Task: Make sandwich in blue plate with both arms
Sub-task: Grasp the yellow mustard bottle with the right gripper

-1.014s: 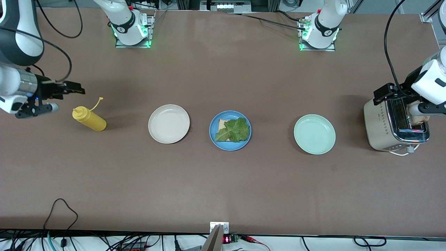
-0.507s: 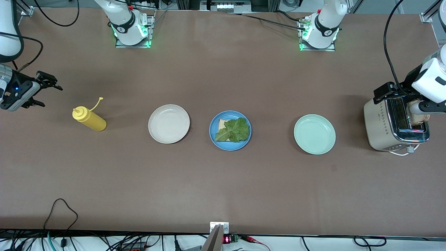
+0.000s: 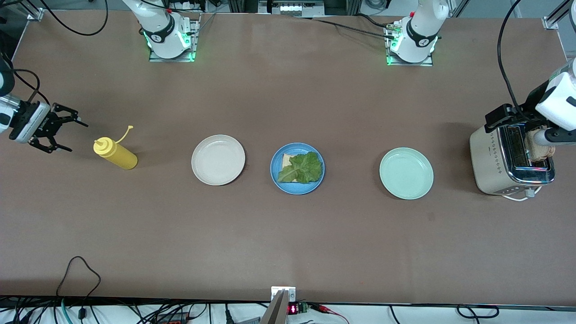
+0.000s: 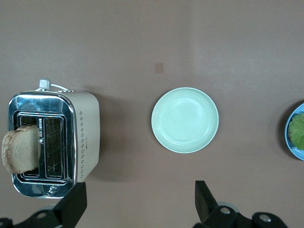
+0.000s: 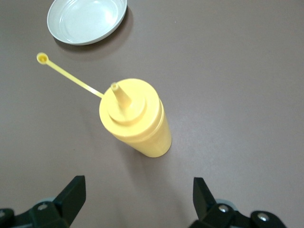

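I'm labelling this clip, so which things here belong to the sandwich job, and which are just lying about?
Belong to the job:
blue plate
bread slice under the lettuce leaf
toast in the toaster
left claw, open over the toaster
right claw, open by the mustard bottle

Lying about:
cream-white plate
mint-green plate
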